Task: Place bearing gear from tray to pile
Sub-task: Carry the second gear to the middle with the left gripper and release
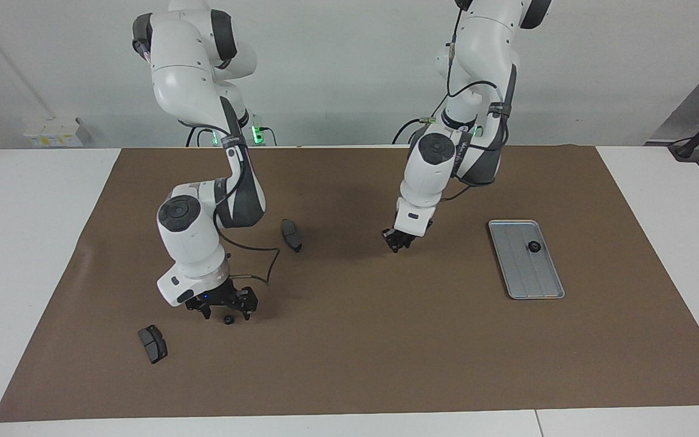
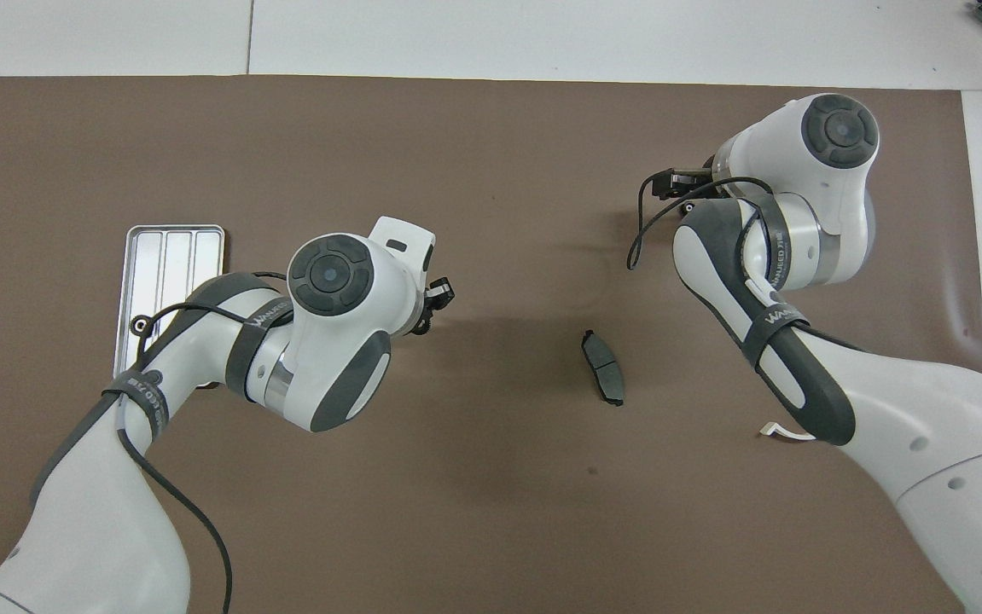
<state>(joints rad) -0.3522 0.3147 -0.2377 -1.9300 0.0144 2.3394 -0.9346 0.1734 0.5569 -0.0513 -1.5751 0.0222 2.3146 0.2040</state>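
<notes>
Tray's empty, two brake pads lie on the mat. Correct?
No: the tray holds one bearing gear, seen in the facing view. Two brake pads, one nearer the robots, one farther, do lie on the mat.

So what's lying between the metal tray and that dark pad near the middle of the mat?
Nothing: the mat is bare between the tray and the brake pad. Only the left gripper hangs over that stretch, seen best in the facing view.

Bearing gear on tray, brake pads toward right arm's end
</notes>
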